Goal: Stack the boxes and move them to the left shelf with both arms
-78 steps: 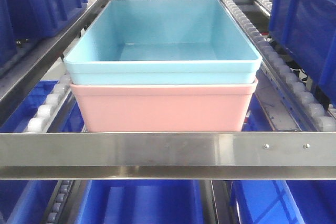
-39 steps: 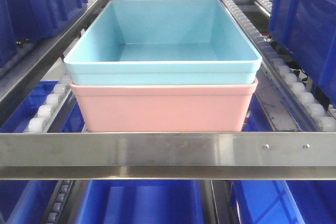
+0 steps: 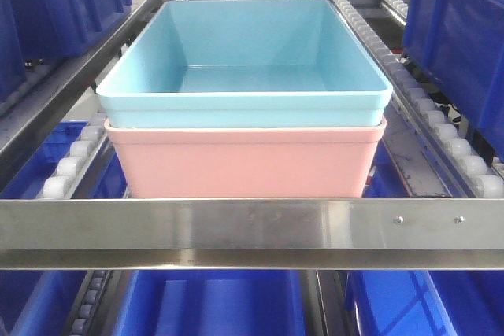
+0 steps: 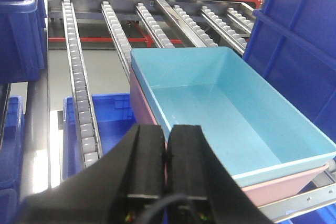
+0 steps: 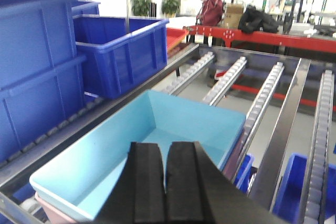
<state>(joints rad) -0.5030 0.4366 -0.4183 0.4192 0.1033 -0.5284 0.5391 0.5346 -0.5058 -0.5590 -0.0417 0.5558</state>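
A light sky-blue plastic tub (image 3: 244,64) sits nested inside a pale pink tub (image 3: 244,161) of the same size, the two forming one stack. The stack rests on a stainless steel shelf level, just behind its flat steel front bar (image 3: 236,226), between side rails lined with small white rollers (image 3: 429,108). Both tubs are empty. Larger dark blue bins (image 3: 461,45) stand on the far left and far right and on the level below.

In the left wrist view, the left gripper (image 4: 167,166) hovers above and to the left of the stack, not touching it; its black jaws are pressed together with nothing between them. In the right wrist view, the right gripper (image 5: 166,187) hangs above the near right of the blue tub, also clear of it, with its jaws likewise closed on nothing.

The tubs look light, being thin-walled and empty, and fairly stiff, though the long walls would probably flex if squeezed. The smooth plastic looks slippery, so the rolled rims appear to be the best hold: one gripper on each short end, pinching both rims together so the stack lifts as one. Uneven lifting could let the blue tub slide out.

No brand names, labels or readable writing can be made out on the tubs, bins or shelf.
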